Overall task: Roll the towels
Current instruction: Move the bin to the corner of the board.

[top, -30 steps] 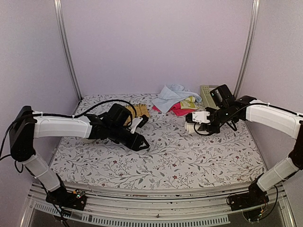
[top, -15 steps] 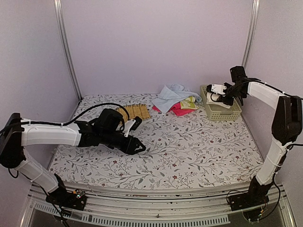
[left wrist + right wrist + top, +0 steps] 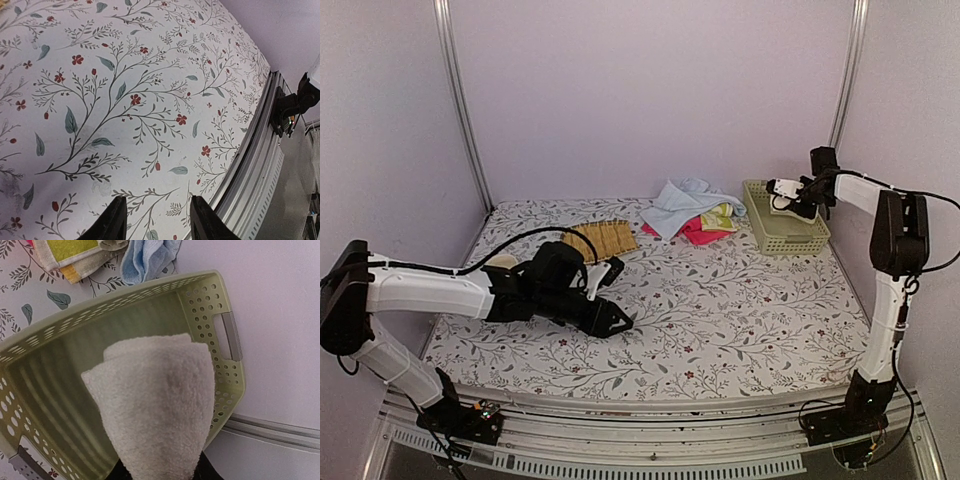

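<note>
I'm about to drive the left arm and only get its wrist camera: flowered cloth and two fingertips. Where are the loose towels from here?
Observer: The pile of towels lies at the far edge of the table, right of centre, well beyond the left gripper.
Operator: Is the right arm in my way?
Observer: No. The right gripper is at the far right, holding a rolled cream towel over the green basket.
Operator: Anything between me and the pile?
Observer: A tan slatted mat lies at the back, left of the pile; it looks clear of a straight path.
</note>
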`<state>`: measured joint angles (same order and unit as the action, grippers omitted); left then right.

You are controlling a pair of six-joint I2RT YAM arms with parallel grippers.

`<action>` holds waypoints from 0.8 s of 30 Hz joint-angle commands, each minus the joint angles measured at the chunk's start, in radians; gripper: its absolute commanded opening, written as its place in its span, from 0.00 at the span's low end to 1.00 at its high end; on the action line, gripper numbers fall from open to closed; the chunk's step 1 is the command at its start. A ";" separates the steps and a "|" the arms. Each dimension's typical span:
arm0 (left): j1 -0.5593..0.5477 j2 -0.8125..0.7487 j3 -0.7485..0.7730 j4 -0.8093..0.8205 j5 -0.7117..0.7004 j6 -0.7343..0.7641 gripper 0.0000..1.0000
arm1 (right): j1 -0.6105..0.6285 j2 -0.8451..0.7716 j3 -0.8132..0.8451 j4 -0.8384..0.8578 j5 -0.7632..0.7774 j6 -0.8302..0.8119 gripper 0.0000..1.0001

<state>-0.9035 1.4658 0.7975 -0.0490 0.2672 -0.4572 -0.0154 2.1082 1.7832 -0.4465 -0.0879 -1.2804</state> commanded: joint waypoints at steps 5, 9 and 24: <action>-0.026 0.019 -0.026 0.051 -0.023 -0.020 0.44 | 0.005 0.037 0.014 0.009 0.001 -0.025 0.03; -0.025 0.035 -0.025 0.061 -0.022 -0.016 0.44 | 0.005 -0.008 -0.057 -0.024 -0.027 -0.028 0.03; -0.026 0.135 -0.006 0.124 0.015 -0.006 0.44 | 0.058 -0.374 -0.445 -0.292 -0.177 -0.023 0.03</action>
<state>-0.9184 1.5616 0.7841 0.0387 0.2600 -0.4686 0.0086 1.8240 1.3823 -0.6189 -0.1875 -1.3235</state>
